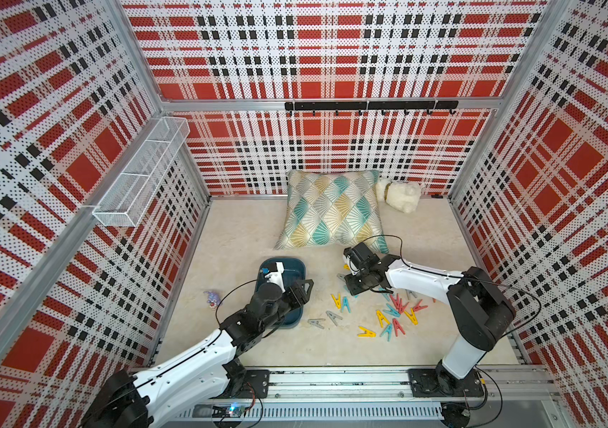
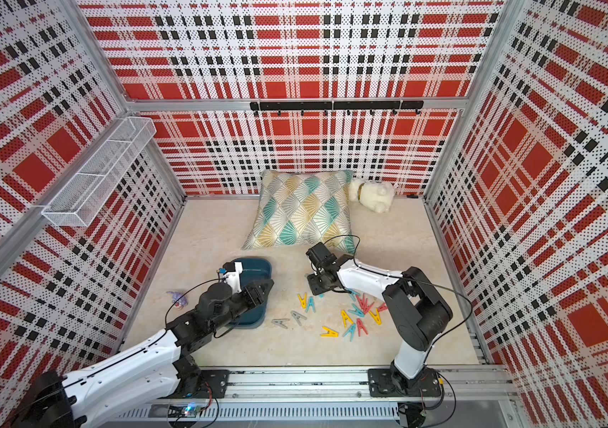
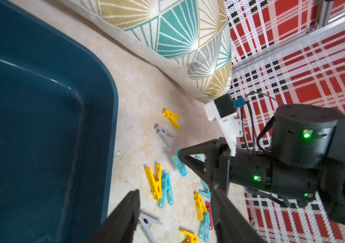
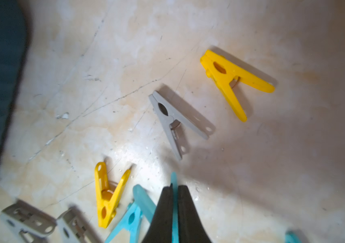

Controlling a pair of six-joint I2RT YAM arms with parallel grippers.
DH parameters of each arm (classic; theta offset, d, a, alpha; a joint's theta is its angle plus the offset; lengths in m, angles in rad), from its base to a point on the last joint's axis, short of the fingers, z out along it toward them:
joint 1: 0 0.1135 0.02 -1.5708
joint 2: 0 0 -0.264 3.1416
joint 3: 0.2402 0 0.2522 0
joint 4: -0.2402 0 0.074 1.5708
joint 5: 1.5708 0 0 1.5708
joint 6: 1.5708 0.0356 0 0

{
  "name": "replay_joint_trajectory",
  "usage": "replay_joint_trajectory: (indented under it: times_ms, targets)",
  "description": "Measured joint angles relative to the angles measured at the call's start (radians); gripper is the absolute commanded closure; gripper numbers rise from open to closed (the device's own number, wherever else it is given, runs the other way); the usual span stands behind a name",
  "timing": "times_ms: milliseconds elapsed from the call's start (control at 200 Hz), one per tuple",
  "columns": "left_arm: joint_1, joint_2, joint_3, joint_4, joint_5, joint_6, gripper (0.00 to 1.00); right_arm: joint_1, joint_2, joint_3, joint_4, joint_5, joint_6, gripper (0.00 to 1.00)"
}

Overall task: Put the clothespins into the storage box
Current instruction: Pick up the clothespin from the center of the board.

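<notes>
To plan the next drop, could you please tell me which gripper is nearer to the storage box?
Left. The left gripper hangs open over the rim of the storage box; the right gripper is off to the box's side, shut on a teal clothespin.

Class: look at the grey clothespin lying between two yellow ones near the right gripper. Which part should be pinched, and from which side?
Pinch the grey clothespin across its narrow waist at the spring, coming straight down from above. It lies flat on the table with its legs splayed, so only there do both halves sit close together.
</notes>
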Motion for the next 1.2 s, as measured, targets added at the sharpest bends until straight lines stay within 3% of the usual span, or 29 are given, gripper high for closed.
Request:
replay_joint_trajectory:
  times_ms: [576,1032,1203]
  targets:
    - [-0.021,0.138,0.073,0.151,0.135,0.032,0.38,0.035,-0.089,0.199,-0.053,-0.187,0.144,0.91]
    - [-0.039,0.139,0.09,0.109,0.108,0.07,0.38,0.064,-0.089,0.201,0.024,-0.36,0.311,0.89]
    - [-0.076,0.14,0.143,0.029,0.047,0.113,0.46,0.066,-0.09,0.201,0.035,-0.362,0.343,0.89]
